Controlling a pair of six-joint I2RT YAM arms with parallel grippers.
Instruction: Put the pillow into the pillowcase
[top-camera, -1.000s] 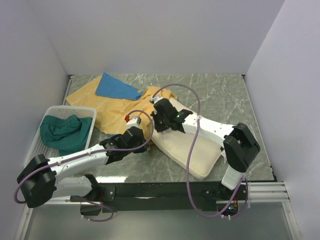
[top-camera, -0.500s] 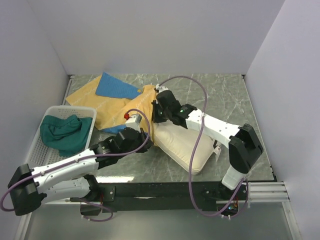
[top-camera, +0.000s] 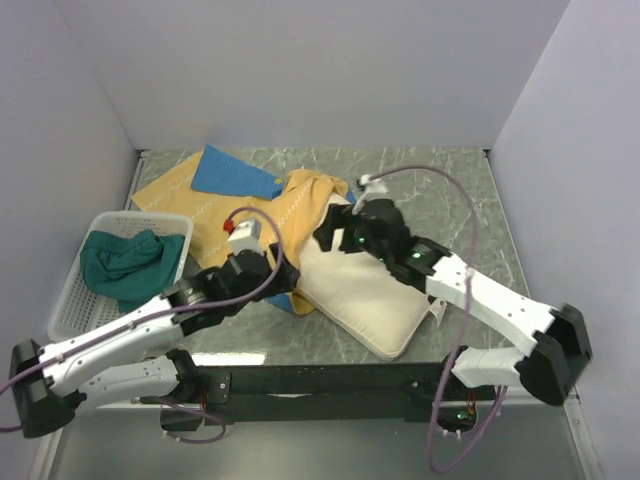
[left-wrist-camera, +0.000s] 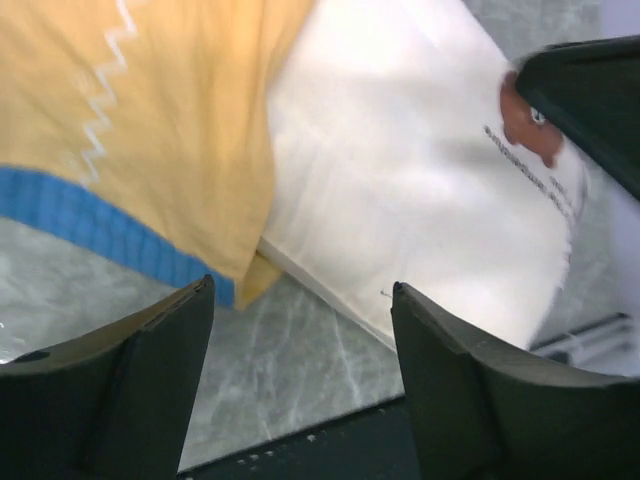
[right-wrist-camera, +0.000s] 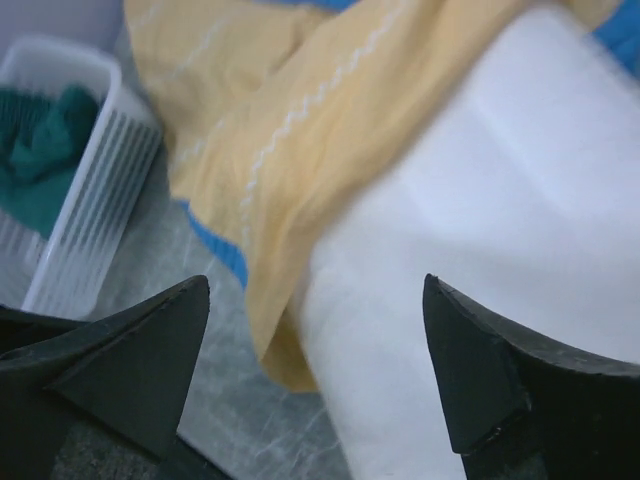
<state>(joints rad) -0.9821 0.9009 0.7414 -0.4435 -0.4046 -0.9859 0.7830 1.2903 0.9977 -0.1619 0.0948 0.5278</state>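
My left hand (left-wrist-camera: 302, 290) and right hand (right-wrist-camera: 316, 282) hang released. I'd pinch the pillowcase (left-wrist-camera: 170, 130) hem, drawing it nearward over the pillow (left-wrist-camera: 400, 170).

A line of small black lettering (left-wrist-camera: 530, 172) runs beside a brown print (left-wrist-camera: 520, 122) on the cream-white pillow (left-wrist-camera: 400, 170), too blurred in the left wrist view to read. Nothing else carries legible writing.

The grey-green marbled table (top-camera: 440, 190) carries the pillow (top-camera: 365, 300), the pillowcase (top-camera: 215, 215) and 1 white basket (top-camera: 70, 298).
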